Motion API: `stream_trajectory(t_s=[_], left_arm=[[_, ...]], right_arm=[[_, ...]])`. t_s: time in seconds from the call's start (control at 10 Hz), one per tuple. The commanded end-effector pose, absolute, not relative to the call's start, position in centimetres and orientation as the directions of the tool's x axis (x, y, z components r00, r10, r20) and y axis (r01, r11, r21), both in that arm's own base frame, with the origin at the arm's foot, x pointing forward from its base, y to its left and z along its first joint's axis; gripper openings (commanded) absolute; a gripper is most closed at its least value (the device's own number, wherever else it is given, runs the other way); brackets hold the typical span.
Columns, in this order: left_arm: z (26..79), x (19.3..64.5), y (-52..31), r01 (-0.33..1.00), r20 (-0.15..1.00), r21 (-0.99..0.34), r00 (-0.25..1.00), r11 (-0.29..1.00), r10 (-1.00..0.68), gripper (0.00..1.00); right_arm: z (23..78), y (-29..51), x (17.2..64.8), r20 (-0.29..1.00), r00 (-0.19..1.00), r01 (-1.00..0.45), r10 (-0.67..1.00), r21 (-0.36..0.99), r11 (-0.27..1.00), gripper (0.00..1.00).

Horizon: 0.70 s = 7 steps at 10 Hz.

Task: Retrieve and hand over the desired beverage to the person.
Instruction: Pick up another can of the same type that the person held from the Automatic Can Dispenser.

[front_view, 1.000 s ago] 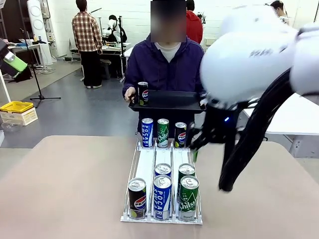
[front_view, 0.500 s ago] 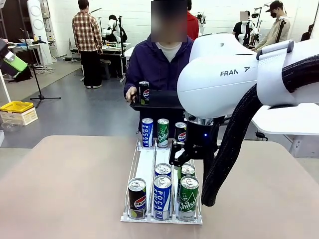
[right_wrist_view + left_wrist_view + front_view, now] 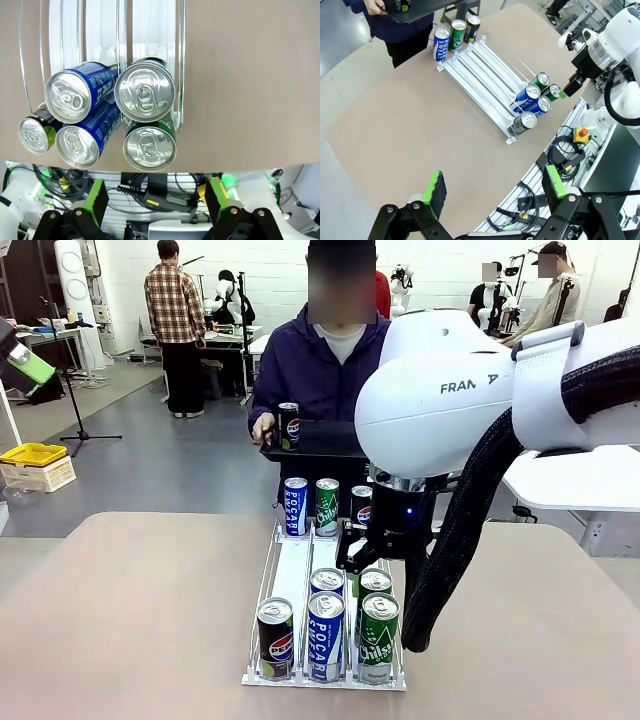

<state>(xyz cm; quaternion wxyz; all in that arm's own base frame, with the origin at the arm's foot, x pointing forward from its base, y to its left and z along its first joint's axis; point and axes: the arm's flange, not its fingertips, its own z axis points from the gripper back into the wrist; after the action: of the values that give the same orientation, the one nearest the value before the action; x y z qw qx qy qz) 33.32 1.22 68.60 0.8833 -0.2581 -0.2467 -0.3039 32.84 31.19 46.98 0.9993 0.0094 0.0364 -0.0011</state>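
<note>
Green can [image 3: 145, 92], packed against the blue can [image 3: 75, 98] on its left, could topple if the wide-spread right gripper [image 3: 156, 194] descends off-centre.

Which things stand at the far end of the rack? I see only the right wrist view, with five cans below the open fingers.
Observer: Three upright cans stand there: a blue Pocari can, a green Chilsung can and a black Pepsi can.
Operator: Where is the person?
Observer: The person stands just behind them, holding a black tray with a second Pepsi can upright on it.
Operator: And the other arm?
Observer: The left arm's fingers are open and hang high up, well apart from the rack.
</note>
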Motion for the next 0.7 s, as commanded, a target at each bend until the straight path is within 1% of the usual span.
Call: stream_trajectory(t_s=[0.0, 0.1, 0.2, 0.6], left_arm=[[68.6, 33.1, 1.3, 0.659, 0.584, -0.304, 0.699, 0.688, -0.412, 1.00], [68.6, 33.1, 1.3, 0.659, 0.584, -0.304, 0.699, 0.688, -0.412, 1.00], [68.6, 33.1, 1.3, 0.659, 0.584, -0.304, 0.699, 0.688, -0.412, 1.00], [68.6, 33.1, 1.3, 0.659, 0.584, -0.304, 0.699, 0.688, -0.412, 1.00]], right_arm=[[47.0, 31.2, 32.8, -0.073, 0.997, 0.003, -0.001, 0.019, 1.000, 1.00], [46.4, 31.3, 32.8, -0.046, 0.998, -0.045, 0.044, -0.015, 0.999, 1.00], [45.7, 31.5, 32.9, -0.050, 0.997, -0.065, 0.063, -0.023, 0.998, 1.00], [43.7, 31.7, 33.5, -0.090, 0.992, -0.096, 0.094, -0.022, 0.995, 1.00]])
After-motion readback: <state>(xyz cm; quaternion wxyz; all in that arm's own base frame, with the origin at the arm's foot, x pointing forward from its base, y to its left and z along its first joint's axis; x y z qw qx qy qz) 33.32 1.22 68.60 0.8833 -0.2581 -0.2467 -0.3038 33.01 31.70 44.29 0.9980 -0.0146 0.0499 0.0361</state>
